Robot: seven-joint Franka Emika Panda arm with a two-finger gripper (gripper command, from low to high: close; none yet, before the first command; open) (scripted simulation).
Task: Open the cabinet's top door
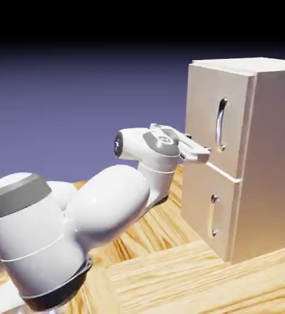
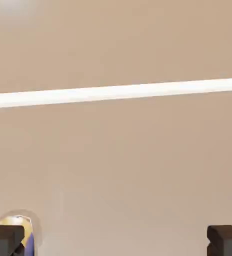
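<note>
**Gripper at the door seam, below the top handle: risks of the approach**

At right of the exterior view stands the cabinet (image 1: 273, 153), its top door (image 1: 203, 116) shut and carrying a long silver handle (image 1: 220, 124) in the frame's upper right. The gripper (image 1: 201, 151) sits at centre right, close against the door's lower edge, beside the handle's lower end; we cannot tell whether it touches. In the hand view, 2 fingertips (image 2: 6, 239) stand wide apart at the bottom corners with nothing between them; beige panel fills the frame, crossed by 1 pale band we read as the gap between the doors (image 2: 116, 93). We judge 3 hazards: closing here would grasp nothing, since no handle lies between the fingers; advancing would press the hand into the panel; drifting downward would bring it toward the lower door (image 1: 200, 202) and its smaller handle (image 1: 213, 216).
</note>
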